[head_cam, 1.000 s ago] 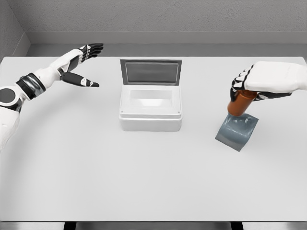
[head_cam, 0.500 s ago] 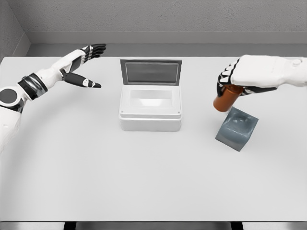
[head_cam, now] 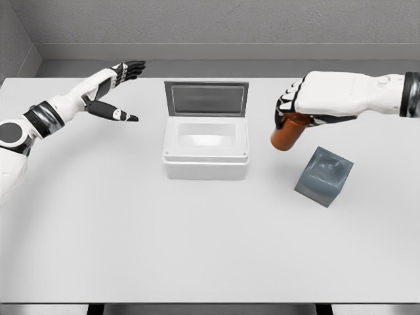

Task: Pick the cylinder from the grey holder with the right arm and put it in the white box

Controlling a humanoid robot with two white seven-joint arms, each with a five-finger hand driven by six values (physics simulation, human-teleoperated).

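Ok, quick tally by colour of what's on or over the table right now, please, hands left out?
White: 1, the open box with its lid up.
Grey: 1, the holder, now with nothing in it.
Orange-brown: 1, the cylinder, tilted in the right hand, clear of the holder and not yet over the box.
Total: 3.

A broad white table [head_cam: 197, 249] is seen filling most of the view, evenly and softly lit. Behind its far edge a grey textured wall [head_cam: 216, 20] is set, with a paler band along its base. A second grey wall [head_cam: 13, 39] is met at the left corner
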